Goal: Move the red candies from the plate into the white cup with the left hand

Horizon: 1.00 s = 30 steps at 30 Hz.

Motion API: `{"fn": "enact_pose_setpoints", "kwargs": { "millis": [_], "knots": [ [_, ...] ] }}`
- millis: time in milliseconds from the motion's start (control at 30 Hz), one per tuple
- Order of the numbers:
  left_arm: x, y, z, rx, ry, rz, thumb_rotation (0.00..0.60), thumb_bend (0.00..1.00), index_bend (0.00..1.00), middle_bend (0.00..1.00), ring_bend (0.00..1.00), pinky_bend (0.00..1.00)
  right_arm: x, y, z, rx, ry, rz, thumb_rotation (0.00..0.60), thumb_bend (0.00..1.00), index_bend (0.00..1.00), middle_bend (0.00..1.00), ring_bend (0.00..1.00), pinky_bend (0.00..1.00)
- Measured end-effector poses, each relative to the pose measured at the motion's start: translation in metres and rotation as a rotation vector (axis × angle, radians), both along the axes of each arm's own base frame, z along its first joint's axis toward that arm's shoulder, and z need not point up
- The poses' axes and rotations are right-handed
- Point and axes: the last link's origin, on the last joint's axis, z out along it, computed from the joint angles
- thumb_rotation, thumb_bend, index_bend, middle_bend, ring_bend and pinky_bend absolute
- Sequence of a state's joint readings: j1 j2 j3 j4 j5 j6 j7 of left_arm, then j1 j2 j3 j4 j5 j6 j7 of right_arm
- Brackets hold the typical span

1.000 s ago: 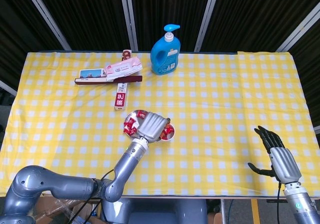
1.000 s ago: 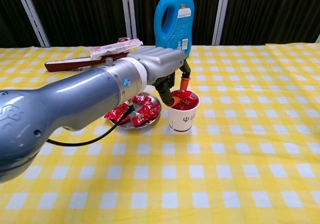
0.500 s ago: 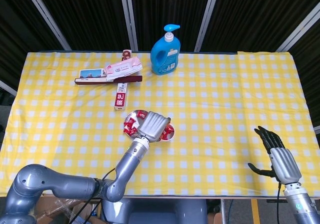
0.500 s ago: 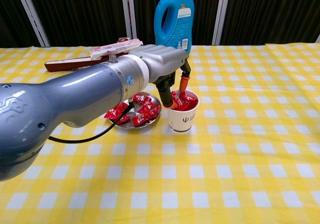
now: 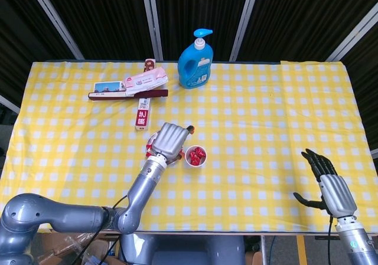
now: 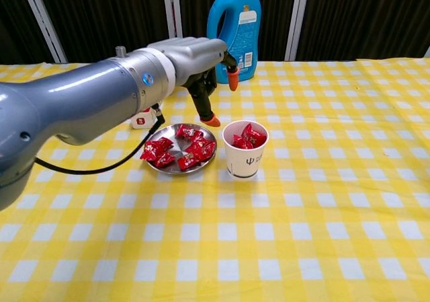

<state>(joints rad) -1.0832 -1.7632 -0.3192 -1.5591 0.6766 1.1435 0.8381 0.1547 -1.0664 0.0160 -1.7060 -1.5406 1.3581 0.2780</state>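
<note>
Red candies (image 6: 180,148); white cup (image 6: 245,159); yellow-and-white checked cloth (image 6: 322,201); blue bottle (image 6: 234,26).

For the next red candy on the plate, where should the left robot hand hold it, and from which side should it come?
Probably from above. The red candies lie flat and crowded in the shallow metal plate, so a side approach would hit the rim or the white cup beside it. Pinch one wrapper near the pile's top. The left robot hand hovers above the plate, holding nothing.

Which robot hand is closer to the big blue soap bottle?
The left. The left hand hovers above the plate, in front of the blue bottle. The right hand is far off at the table's near right corner.
</note>
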Motion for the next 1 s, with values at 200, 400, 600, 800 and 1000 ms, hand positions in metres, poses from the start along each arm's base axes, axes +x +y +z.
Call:
{"fn": "enact_pose_setpoints", "kwargs": {
  "millis": [200,400,600,800,1000],
  "knots": [
    [-0.027,0.008,0.014,0.021,0.054,0.055,0.600,0.18,0.34,0.85,0.92,0.97,0.000,0.000,-0.001,0.002,0.003,0.000,0.600,0.28,0.00,0.00,0.00,0.00],
    [-0.052,0.007,0.011,-0.011,0.150,0.119,0.600,0.19,0.35,0.87,0.93,0.97,0.001,0.000,-0.002,0.005,0.006,-0.001,0.600,0.28,0.00,0.00,0.00,0.00],
    [-0.070,0.010,0.002,-0.025,0.222,0.167,0.600,0.20,0.36,0.87,0.93,0.97,0.001,0.000,-0.002,0.006,0.004,-0.005,0.600,0.28,0.00,0.00,0.00,0.00],
    [-0.080,0.012,-0.004,-0.038,0.290,0.184,0.600,0.20,0.38,0.87,0.93,0.97,0.000,-0.001,-0.001,0.008,0.000,-0.006,0.600,0.28,0.00,0.00,0.00,0.00],
    [-0.089,0.017,-0.001,-0.033,0.333,0.210,0.600,0.21,0.39,0.87,0.93,0.97,0.001,-0.001,-0.002,0.011,0.000,-0.005,0.600,0.28,0.00,0.00,0.00,0.00]
  ]
}}
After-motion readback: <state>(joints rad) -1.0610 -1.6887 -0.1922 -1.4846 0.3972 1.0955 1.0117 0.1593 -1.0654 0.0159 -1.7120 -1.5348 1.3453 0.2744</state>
